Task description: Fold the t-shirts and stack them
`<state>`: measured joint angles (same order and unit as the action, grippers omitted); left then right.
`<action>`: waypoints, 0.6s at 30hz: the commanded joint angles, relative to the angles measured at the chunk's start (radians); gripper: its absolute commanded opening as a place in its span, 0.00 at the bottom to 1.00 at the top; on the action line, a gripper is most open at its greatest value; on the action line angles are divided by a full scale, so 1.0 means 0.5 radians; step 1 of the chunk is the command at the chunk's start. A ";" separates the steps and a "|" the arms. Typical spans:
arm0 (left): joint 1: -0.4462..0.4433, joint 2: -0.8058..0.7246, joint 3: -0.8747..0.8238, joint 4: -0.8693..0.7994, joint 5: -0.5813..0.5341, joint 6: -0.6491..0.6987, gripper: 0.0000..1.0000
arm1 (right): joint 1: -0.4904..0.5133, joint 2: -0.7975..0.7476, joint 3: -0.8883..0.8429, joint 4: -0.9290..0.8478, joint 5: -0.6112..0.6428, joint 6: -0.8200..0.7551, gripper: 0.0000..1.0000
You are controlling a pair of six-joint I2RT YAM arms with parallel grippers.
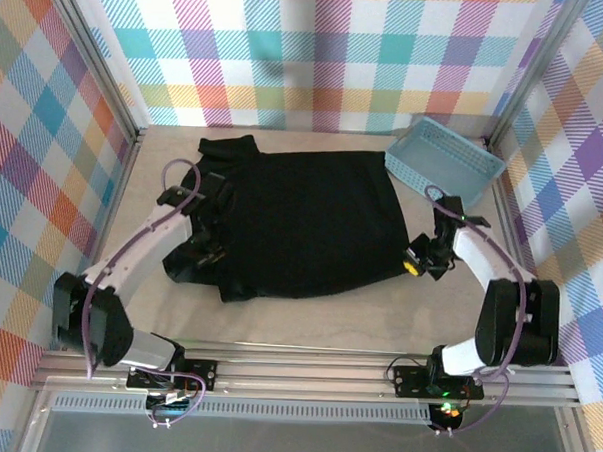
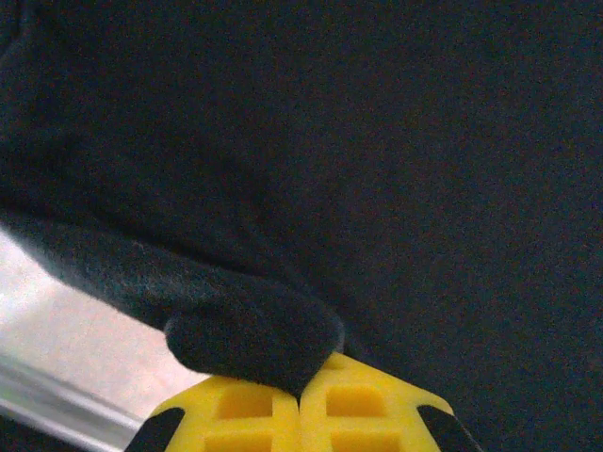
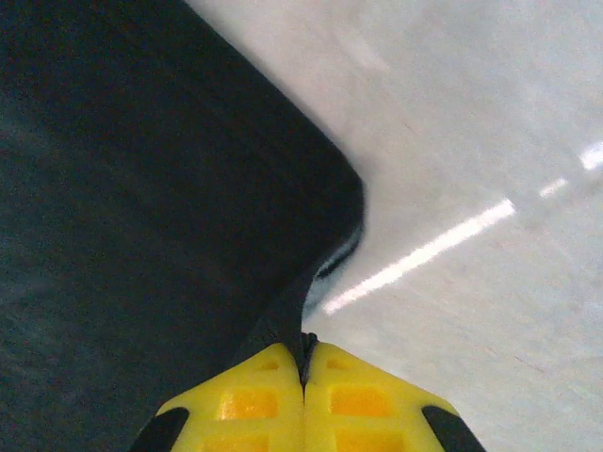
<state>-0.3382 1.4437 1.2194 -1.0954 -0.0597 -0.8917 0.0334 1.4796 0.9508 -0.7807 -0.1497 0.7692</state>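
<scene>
A black t-shirt (image 1: pixel 302 221) lies spread flat across the middle of the table, collar end to the left. My left gripper (image 1: pixel 216 250) is at the shirt's near left part. In the left wrist view its yellow fingers (image 2: pixel 245 410) are shut on a rolled fold of the black fabric (image 2: pixel 254 339). My right gripper (image 1: pixel 410 264) is at the shirt's near right corner. In the right wrist view its yellow fingers (image 3: pixel 363 400) are shut on the shirt's edge (image 3: pixel 283 330), with the cloth (image 3: pixel 141 235) stretching away to the left.
A light blue mesh basket (image 1: pixel 444 162) stands at the back right, close to the shirt's far right corner. Plaid walls enclose the table (image 1: pixel 307 321) on three sides. Bare tabletop (image 3: pixel 490 141) lies right of the right gripper and along the near edge.
</scene>
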 commanded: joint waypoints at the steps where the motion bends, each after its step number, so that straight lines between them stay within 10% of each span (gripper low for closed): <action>1: 0.105 0.128 0.209 0.109 -0.036 0.137 0.00 | 0.009 0.168 0.225 -0.064 0.021 -0.049 0.00; 18: 0.395 0.558 0.768 0.157 -0.096 0.383 0.00 | -0.003 0.702 0.847 -0.136 0.081 -0.105 0.00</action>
<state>-0.1585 1.7046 1.5589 -1.0115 -0.0746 -0.7357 0.0334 1.8114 1.3338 -0.8120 -0.1204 0.7399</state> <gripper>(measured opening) 0.060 0.044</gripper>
